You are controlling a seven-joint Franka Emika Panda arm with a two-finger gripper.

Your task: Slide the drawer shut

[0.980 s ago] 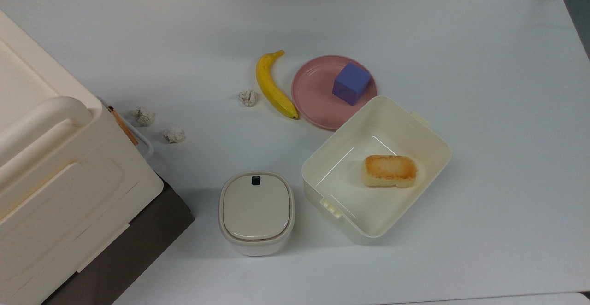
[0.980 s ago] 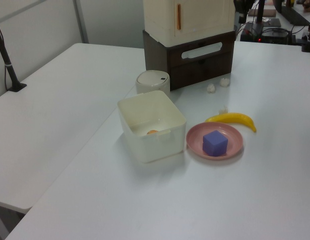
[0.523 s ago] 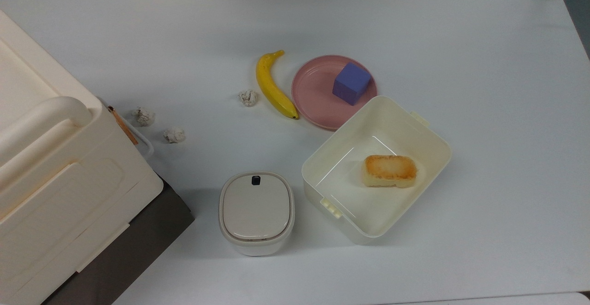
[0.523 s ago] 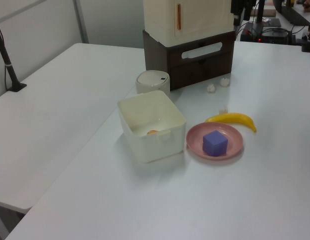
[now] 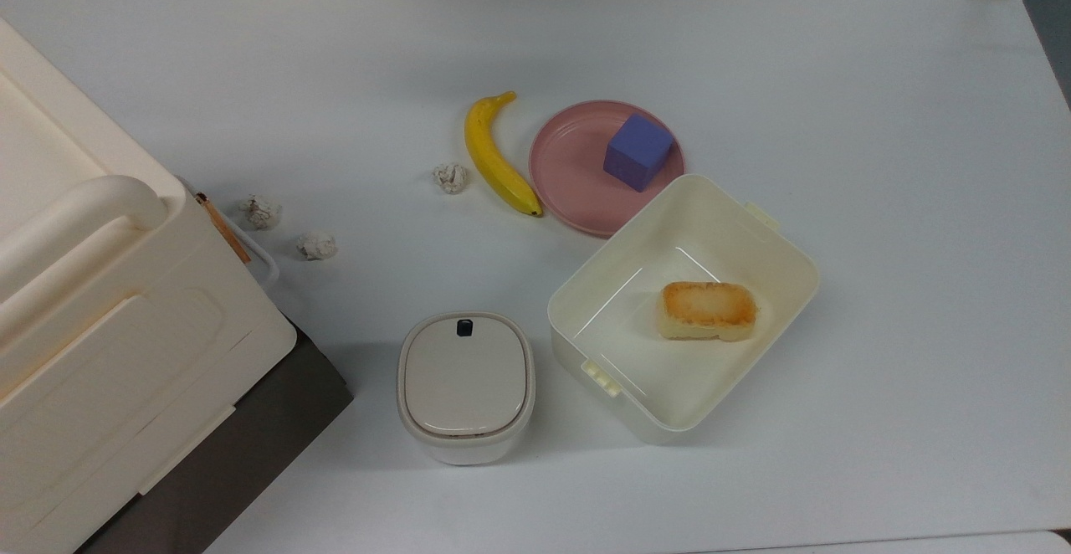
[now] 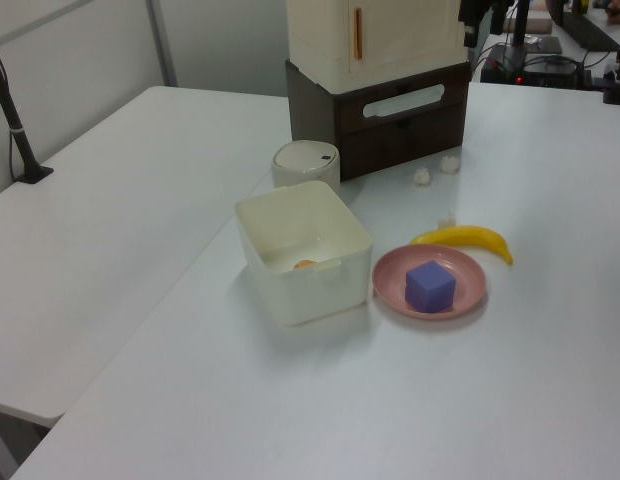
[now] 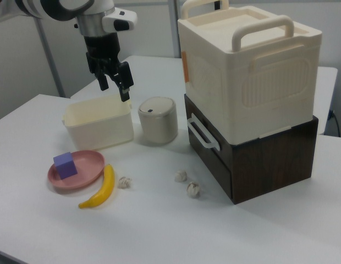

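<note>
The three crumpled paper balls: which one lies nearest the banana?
The lone paper ball just off the banana on the top view's left; the other two lie by the drawer.

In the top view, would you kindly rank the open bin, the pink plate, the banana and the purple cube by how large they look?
1. Open bin
2. Pink plate
3. Banana
4. Purple cube

All four sit close together on the table, so nearness to the camera hardly skews this order.

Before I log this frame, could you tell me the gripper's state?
Gripper: open, holding nothing, above the table.
</note>
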